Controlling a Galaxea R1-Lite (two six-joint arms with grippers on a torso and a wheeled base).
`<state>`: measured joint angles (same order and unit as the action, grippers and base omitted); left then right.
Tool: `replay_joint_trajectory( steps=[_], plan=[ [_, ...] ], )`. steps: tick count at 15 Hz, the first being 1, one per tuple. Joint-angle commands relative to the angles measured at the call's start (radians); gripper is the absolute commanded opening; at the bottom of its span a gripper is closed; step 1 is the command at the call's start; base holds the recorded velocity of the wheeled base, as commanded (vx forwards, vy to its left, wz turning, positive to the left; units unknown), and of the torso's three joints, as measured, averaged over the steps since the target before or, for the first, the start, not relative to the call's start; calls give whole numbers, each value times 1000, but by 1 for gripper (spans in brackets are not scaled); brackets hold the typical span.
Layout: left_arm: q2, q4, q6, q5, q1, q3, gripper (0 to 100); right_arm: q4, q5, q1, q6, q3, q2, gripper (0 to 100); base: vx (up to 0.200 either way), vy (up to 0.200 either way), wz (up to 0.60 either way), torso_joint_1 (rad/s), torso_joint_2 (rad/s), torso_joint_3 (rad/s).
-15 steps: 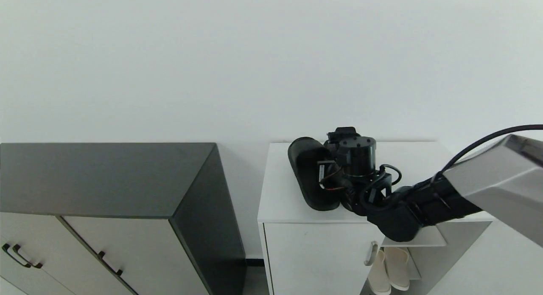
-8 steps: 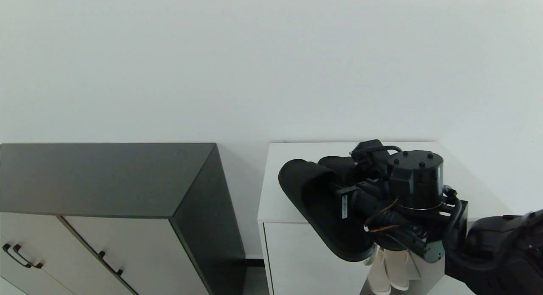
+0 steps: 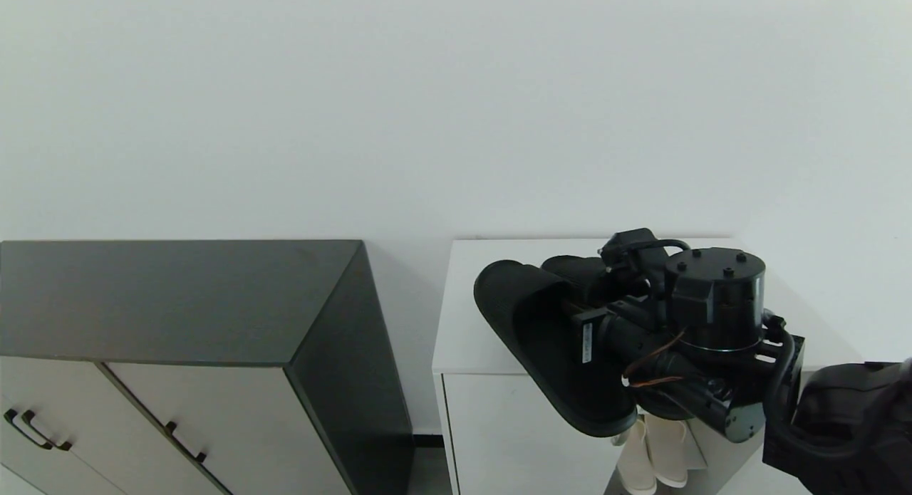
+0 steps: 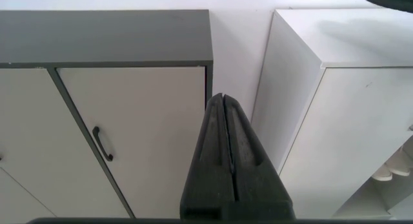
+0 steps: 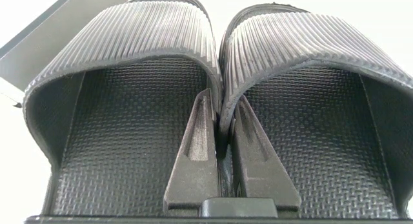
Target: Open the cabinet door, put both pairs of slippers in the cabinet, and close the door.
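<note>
Operator: What is the right claw carrying?

Inspector: Your right claw (image 5: pixel 222 104) is pinching the black slippers (image 5: pixel 129 121) as a pair. One finger sits under each strap, and the two inner edges are clamped between them. The pair hangs in the air in front of the white cabinet (image 3: pixel 470 324).

Operator: Which way is the target?

Inspector: The open compartment lies below the claw, where the white slippers (image 3: pixel 652 456) stand on a shelf. In the wrist view the black pair's long axis runs straight out from the claw, straps at the far end. In the head view the pair sits tilted. I judge you must lower and level the wrist before pushing in, or the leading ends may catch a shelf edge.

Operator: And the left?

Inspector: Your left claw (image 4: pixel 226 104) is pressed together and empty. It is held low, well apart from the opening, and faces the dark cabinet (image 4: pixel 103 33). The right arm is nearer, coming in from the right with its wrist bent across the cabinet front.
</note>
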<state>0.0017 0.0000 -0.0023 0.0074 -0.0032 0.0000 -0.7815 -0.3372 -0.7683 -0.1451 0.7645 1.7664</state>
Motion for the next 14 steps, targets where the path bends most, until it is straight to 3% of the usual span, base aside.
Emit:
replay_joint_trajectory(
  steps=[1,13,14],
  plan=[
    [0,-2,-2,0,0,0,0,-1,0,0,1,-1,12,0,-200,0,0,-2,12,2],
    [0,-2,-4,2,0,0,0,-18,-2,1,21,-7,13,0,-200,0,0,2,2,0],
    [0,-2,-4,2,0,0,0,-21,-2,1,21,-8,16,0,0,0,0,0,0,0]
  ],
)
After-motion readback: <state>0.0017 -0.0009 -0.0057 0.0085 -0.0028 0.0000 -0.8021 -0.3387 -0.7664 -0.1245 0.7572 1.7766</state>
